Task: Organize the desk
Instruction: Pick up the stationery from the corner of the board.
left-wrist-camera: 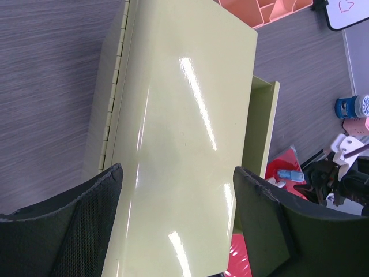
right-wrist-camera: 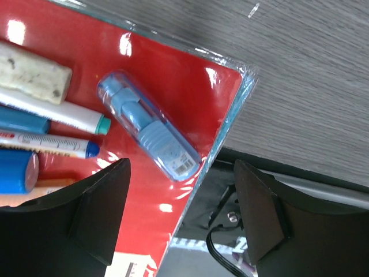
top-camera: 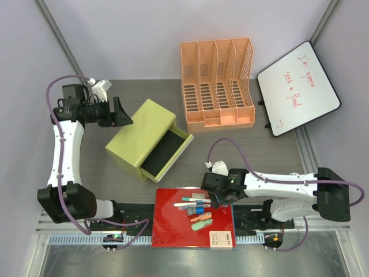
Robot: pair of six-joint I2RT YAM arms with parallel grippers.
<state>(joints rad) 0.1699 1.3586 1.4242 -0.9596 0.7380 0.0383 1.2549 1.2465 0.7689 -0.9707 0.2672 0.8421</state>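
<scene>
The counter (top-camera: 155,92) lies under everything. At its near edge a red folder (top-camera: 170,231) carries loose pens (top-camera: 193,202). My right claw (right-wrist-camera: 181,170) hangs spread and empty above a blue capsule (right-wrist-camera: 149,124) there, likely my next pick. My left claw (left-wrist-camera: 177,170), equally wide and empty, faces the green cabinet (top-camera: 138,135), whose drawer (top-camera: 167,153) stands open, probably to take things.

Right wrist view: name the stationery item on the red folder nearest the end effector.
The translucent pale-blue stick, alone by the red folder corner, just ahead of the right end effector; the markers and eraser bunch farther left.
</scene>
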